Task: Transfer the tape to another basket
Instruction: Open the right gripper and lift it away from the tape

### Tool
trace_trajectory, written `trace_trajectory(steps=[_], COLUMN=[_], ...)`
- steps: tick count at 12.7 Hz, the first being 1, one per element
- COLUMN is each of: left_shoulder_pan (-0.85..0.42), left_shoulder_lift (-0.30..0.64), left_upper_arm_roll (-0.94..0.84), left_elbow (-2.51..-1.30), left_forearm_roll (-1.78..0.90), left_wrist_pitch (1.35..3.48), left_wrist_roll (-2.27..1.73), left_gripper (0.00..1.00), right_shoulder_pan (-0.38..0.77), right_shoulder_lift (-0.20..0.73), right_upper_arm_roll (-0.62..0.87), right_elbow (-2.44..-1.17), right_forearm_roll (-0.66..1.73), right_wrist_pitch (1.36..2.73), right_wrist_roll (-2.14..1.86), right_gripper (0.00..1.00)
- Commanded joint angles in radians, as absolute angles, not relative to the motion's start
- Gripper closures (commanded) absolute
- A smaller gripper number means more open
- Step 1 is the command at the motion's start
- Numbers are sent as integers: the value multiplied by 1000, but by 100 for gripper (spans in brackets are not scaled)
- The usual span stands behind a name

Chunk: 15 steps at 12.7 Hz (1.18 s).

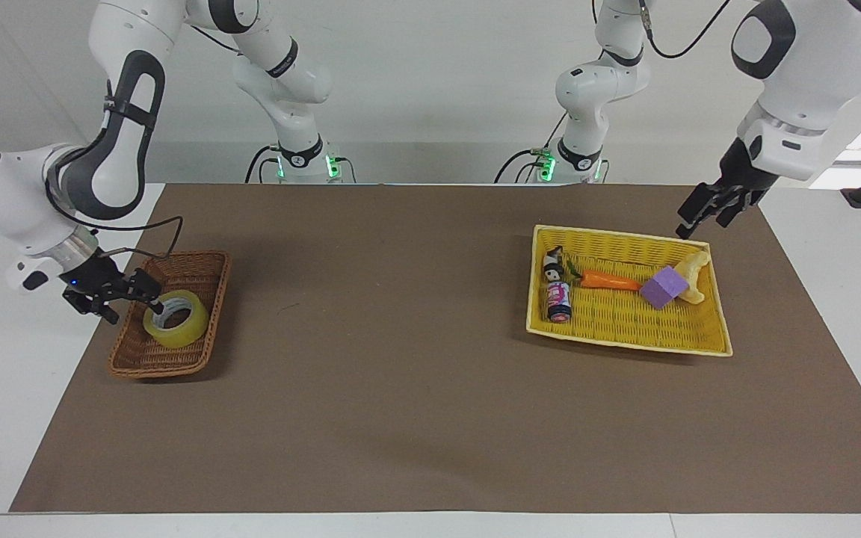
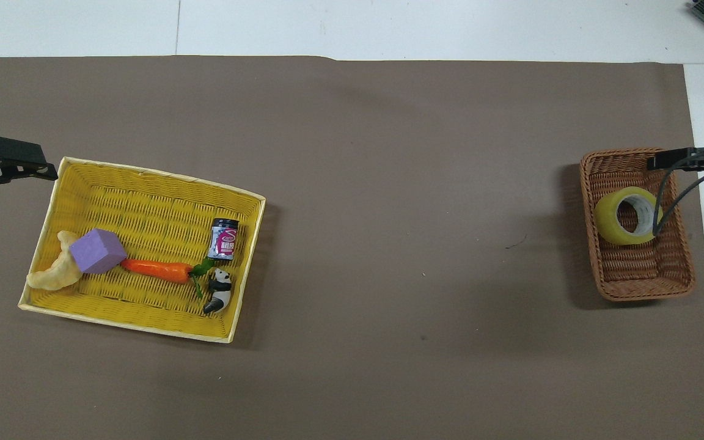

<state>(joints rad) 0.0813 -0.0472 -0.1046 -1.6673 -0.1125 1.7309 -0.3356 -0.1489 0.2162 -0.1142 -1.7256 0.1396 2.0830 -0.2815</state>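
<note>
The yellow tape (image 1: 175, 319) lies tilted in the dark brown wicker basket (image 1: 155, 359) at the right arm's end of the table; it also shows in the overhead view (image 2: 628, 216), in the basket (image 2: 645, 281). My right gripper (image 1: 134, 297) is open and empty, just above the basket's rim beside the tape and not touching it; in the overhead view (image 2: 665, 164) it is over the basket's edge. My left gripper (image 1: 699, 218) is open and empty in the air over the corner of the yellow tray; it also shows in the overhead view (image 2: 21, 184).
The bright yellow woven tray (image 1: 625, 329) at the left arm's end holds a carrot (image 1: 610, 280), a purple cube (image 1: 662, 288), a small can (image 1: 558, 300), a panda figure (image 1: 552, 263) and a pale banana-like piece (image 1: 696, 275). A brown mat (image 1: 400, 336) covers the table.
</note>
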Motion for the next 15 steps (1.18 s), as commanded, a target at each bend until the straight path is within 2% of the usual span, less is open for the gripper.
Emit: trace_trajectory(steps=[1, 5, 8, 9, 10, 12, 15], left_shoulder_pan=[6, -47, -61, -60, -58, -61, -41], left_shoulder_lift=[-14, 58, 41, 8, -18, -20, -20], left_upper_arm_roll=[-52, -20, 11, 12, 12, 9, 11], left_elbow=[-1658, -1565, -1583, -1635, -1672, -1668, -1658], left_forearm_roll=[-81, -23, -15, -21, -23, -23, -25], left_wrist_pitch=[1776, 1648, 1576, 1586, 1592, 1580, 1589], left_wrist_roll=[-263, -140, 4, 6, -6, -20, -18], left_gripper=[0, 0, 0, 0, 0, 0, 0], right_shoulder_pan=[-92, 1, -5, -14, -24, -40, -64], right_shoulder_lift=[154, 68, 41, 40, 14, -58, -66], right_upper_arm_roll=[-112, -113, -117, -118, -115, -114, -115], right_elbow=[-1738, -1720, -1544, -1510, -1535, -1644, -1651], right_forearm_roll=[62, 15, 2, 2, 3, 0, 0], right_wrist_pitch=[1996, 1863, 1622, 1562, 1551, 1568, 1552], right_wrist_roll=[-116, 89, 103, 100, 97, 91, 42], right_gripper=[0, 0, 0, 0, 0, 0, 0])
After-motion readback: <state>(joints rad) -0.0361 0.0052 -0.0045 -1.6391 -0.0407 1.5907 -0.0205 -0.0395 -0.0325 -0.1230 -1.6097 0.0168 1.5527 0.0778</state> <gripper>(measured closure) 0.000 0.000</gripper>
